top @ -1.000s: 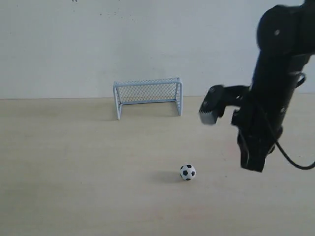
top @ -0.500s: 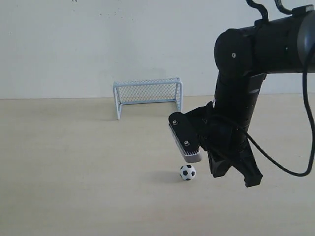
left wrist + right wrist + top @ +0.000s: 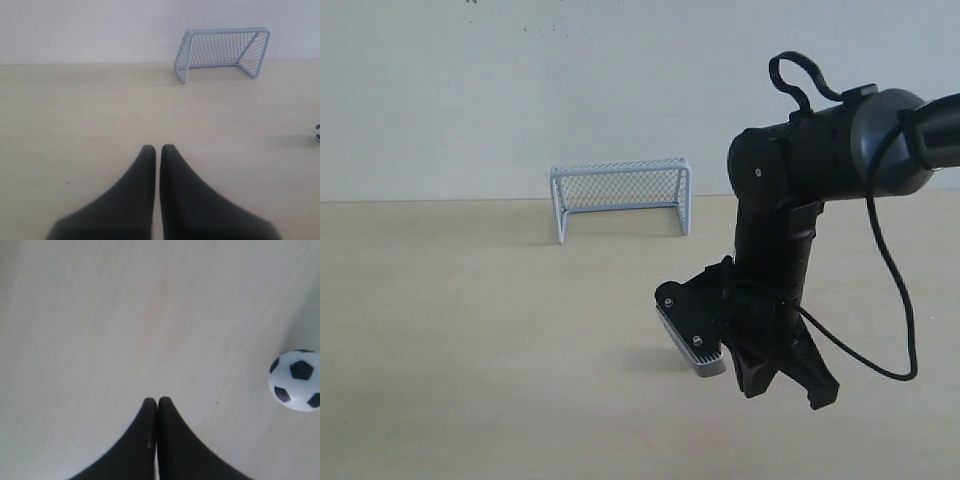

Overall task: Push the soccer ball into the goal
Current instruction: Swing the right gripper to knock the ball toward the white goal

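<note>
The soccer ball (image 3: 296, 380), white with black patches, lies on the light wooden table close beside my right gripper (image 3: 157, 400), which is shut and empty, its tips apart from the ball. In the exterior view my right gripper (image 3: 820, 392) hangs low over the table and its arm hides the ball. The goal (image 3: 620, 195), a light-blue wire frame with mesh netting, stands at the far edge of the table against the wall. In the left wrist view my left gripper (image 3: 158, 147) is shut and empty, with the goal (image 3: 222, 50) ahead and the ball (image 3: 317, 133) at the frame's edge.
The table (image 3: 470, 320) is a plain pale wooden surface ending at a white wall (image 3: 520, 90). A black cable (image 3: 895, 300) loops off the right arm. The grey wrist camera housing (image 3: 692, 340) sits low near the table.
The right arm has swung left and downward over the last second, from right of the ball to over it, so it now hides the ball in the exterior view.
</note>
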`<move>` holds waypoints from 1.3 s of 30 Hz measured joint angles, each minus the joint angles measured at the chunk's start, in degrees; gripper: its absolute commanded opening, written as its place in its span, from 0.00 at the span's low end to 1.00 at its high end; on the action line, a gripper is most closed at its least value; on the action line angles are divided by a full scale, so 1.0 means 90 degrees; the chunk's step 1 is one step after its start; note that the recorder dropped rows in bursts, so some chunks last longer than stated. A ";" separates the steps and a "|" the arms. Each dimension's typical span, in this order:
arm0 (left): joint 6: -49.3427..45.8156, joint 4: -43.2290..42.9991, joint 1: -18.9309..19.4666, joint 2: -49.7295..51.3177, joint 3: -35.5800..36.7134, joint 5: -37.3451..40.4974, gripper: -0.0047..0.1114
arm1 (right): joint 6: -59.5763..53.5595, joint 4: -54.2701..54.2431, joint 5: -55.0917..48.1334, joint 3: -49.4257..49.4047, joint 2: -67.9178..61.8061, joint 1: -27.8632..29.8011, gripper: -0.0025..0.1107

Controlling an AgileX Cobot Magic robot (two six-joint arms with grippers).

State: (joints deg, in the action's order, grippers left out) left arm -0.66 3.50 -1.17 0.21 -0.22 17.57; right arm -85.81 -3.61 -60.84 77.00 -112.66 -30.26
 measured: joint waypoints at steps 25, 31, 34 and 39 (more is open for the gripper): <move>0.0000 0.0000 0.0000 0.0000 0.0000 0.0000 0.08 | -0.0062 -0.0194 0.1380 0.0000 -0.0549 0.0000 0.02; 0.0000 0.0000 0.0000 0.0000 0.0000 0.0000 0.08 | -0.0062 -0.0194 0.1263 0.0237 -0.0586 0.0000 0.02; 0.0000 0.0000 0.0000 0.0000 0.0000 0.0000 0.08 | -0.0062 -0.0194 0.0817 0.0604 -0.0720 0.0000 0.02; 0.0000 0.0000 0.0000 0.0000 0.0000 0.0000 0.08 | -0.0052 -0.0125 0.0168 0.0910 -0.0882 0.0000 0.02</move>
State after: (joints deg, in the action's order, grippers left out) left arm -0.66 3.50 -1.17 0.21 -0.22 17.57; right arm -86.28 -4.74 -59.33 85.19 -120.60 -30.26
